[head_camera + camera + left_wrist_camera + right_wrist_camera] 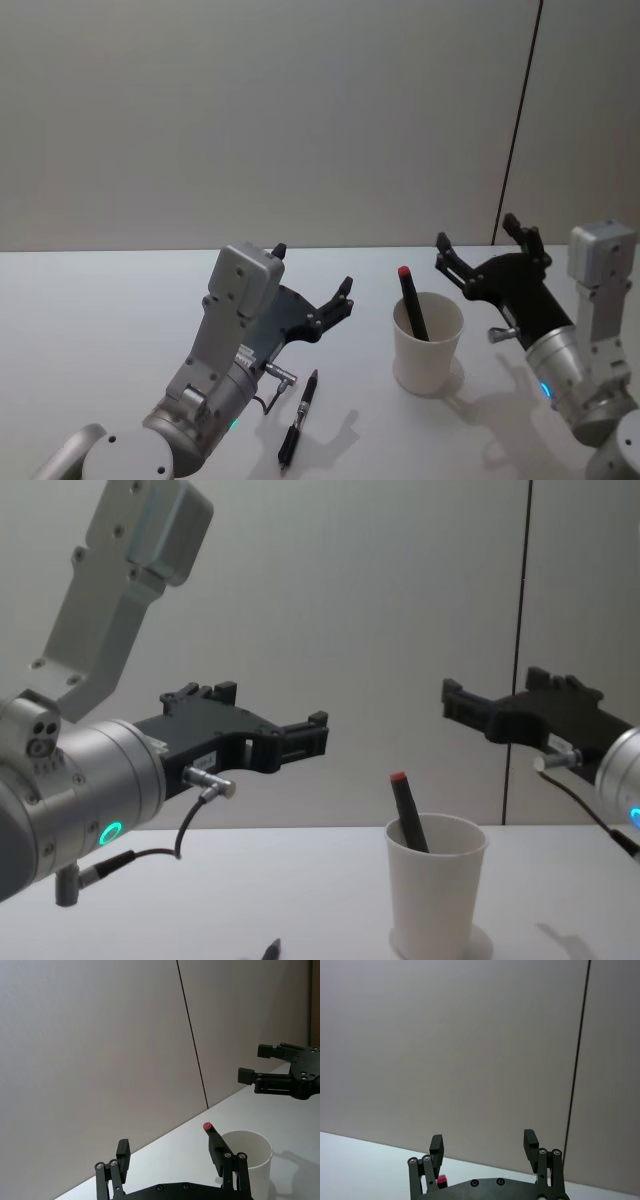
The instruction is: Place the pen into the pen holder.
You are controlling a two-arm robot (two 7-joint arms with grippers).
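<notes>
White pen holder (428,350): a paper cup, standing upright on the table (100,320), on the right half of it, well away from the far edge.
Red-capped pen (412,305): it stands inside the pen holder, leaning toward the left side, and its red end rises above the rim.
Black pen (298,420): it lies flat on the table, left of the pen holder and closer to the robot's side, apart from the cup. One end points to the far edge.
Left arm pose: it comes from the near left corner, and the forearm goes up and forward to the right. The wrist is lifted well above the table.
Left gripper (313,268): it hangs in the air above the table, left of the pen holder and beyond the black pen. It points toward the far edge and a little to the right. The fingers (123,1152) are spread wide with nothing between them, and they touch nothing.
Right arm pose: it comes from the near right corner, and the forearm slopes up toward the far edge and to the left.
Right gripper (477,232): it is raised above the table, behind and to the right of the pen holder, higher than the rim. The fingers (436,1144) stand wide apart, hold nothing, and are clear of the cup and both pens.
</notes>
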